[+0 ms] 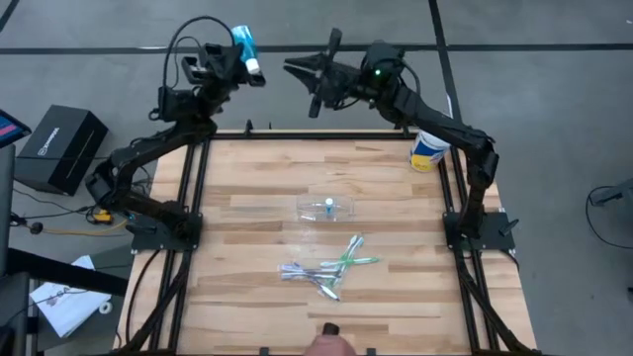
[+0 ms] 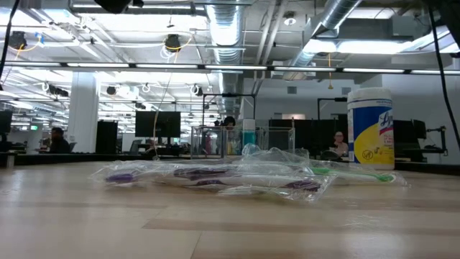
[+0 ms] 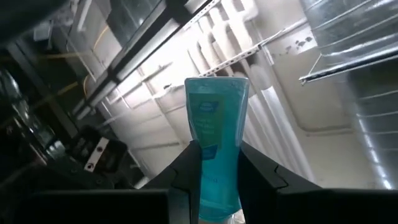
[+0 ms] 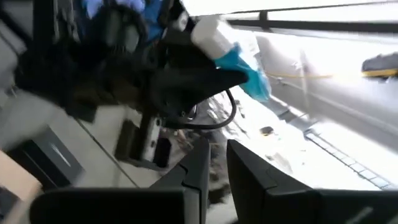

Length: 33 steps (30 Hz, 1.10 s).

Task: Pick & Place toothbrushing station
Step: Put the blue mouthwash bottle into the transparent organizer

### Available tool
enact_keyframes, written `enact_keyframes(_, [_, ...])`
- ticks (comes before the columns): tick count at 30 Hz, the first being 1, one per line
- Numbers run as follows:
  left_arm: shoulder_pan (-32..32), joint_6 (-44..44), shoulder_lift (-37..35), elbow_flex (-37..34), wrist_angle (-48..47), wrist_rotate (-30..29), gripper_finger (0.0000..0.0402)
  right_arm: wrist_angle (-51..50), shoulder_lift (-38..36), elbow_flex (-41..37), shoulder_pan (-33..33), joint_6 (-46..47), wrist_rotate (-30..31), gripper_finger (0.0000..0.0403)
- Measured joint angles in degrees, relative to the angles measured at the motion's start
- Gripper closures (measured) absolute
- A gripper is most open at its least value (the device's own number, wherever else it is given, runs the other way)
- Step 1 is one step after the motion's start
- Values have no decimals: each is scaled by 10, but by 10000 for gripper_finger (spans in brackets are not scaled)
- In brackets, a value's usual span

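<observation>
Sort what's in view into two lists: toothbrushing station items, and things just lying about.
Belongs to the job:
- blue tube, clamped in the left gripper, raised beyond the table's far edge
- clear cup, mid-table, holding another blue tube
- wrapped toothbrushes, near side

Just lying about:
- yellow-and-blue canister, far right corner
- black box, off the table

The right gripper holds nothing.

My left claw [image 1: 240,54] sits past the table's [image 1: 247,287] far edge at eleven o'clock, a tube [image 1: 246,47] between its fingers. My right claw [image 1: 315,74] is at twelve, near it, apart. The cup [image 1: 327,207] lies at table centre, another tube [image 1: 328,206] in it. Brushes [image 1: 328,269] lie at six from the cup. The canister [image 1: 428,149] stands at two.
</observation>
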Motion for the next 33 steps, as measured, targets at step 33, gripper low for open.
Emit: enact_keyframes(33, [31, -193, -8, 1, -30, 194, 333, 55, 0, -1, 127, -355, 113, 356])
